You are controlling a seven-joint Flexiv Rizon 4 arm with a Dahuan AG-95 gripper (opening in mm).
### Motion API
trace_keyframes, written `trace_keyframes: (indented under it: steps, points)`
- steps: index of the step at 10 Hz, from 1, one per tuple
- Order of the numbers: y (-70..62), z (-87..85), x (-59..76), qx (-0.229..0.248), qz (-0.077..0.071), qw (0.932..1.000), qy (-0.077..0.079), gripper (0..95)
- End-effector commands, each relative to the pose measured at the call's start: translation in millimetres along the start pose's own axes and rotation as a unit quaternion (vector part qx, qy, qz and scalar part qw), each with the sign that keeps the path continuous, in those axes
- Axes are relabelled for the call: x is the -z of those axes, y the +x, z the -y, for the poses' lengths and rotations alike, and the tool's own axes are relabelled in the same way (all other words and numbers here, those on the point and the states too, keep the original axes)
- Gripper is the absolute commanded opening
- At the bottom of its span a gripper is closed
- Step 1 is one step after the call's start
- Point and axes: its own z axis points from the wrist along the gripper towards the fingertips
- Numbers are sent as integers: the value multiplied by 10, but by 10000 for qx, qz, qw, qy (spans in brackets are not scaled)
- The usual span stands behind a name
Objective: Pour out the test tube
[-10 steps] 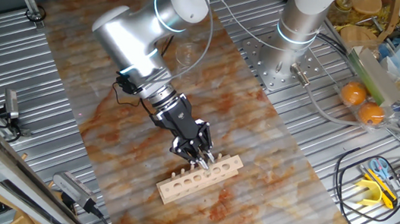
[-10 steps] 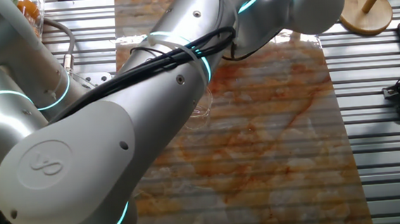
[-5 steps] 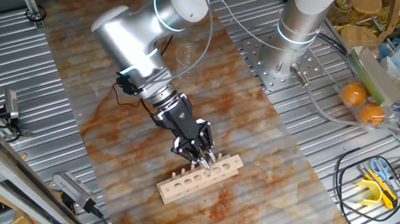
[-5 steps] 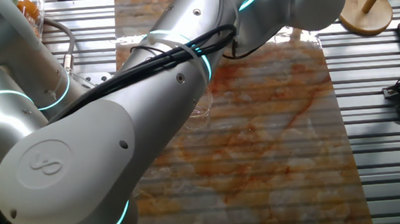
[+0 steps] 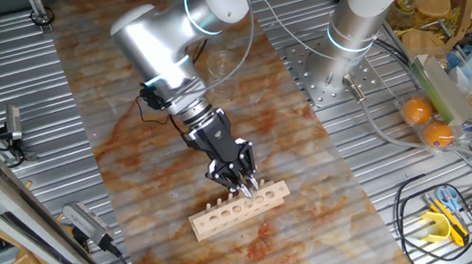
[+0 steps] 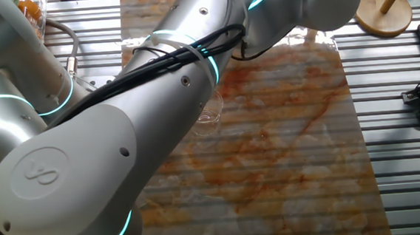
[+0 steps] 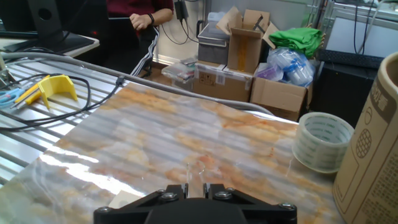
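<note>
Reaching down from ten o'clock, the black two-finger tool (image 5: 248, 184) sits right over the middle of the pale wooden rack (image 5: 239, 208), which lies as a low bar on the mottled orange-and-grey surface (image 5: 318, 196), its line running from about eight o'clock to two o'clock in the fixed view that shows the rack. The arm's tilt looks chosen so that the fingers meet the rack's holes from above and a little to the side, the sensible way to take a thin tube by its upper part. In the hand view the two fingers (image 7: 176, 191) stand close together with only a narrow slot between them, and a faint clear sliver, probably the slender clear glass test tube (image 7: 189, 173), rises in that slot; whether they press on it I cannot tell. Its long axis seems to run along the fingers, with the visible end pointing away from the tool toward twelve o'clock in that view. At the rack it is too faint to make out. A wider clear glass beaker (image 5: 220, 62) stands well apart near the arm's elbow, a likely place for the pour. The other fixed view is mostly filled by the silver arm.
</note>
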Motion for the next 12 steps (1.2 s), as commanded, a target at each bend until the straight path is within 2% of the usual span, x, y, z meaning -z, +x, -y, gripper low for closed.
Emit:
trace_keyframes:
  steps: [1, 7, 12]
  points:
    - [-19, -7, 7, 10, 27, 10000, -37, 0]
    - [-171, -95, 2, 5, -29, 10000, -36, 0]
    - [-209, -118, 0, 97, -69, 9999, -44, 0]
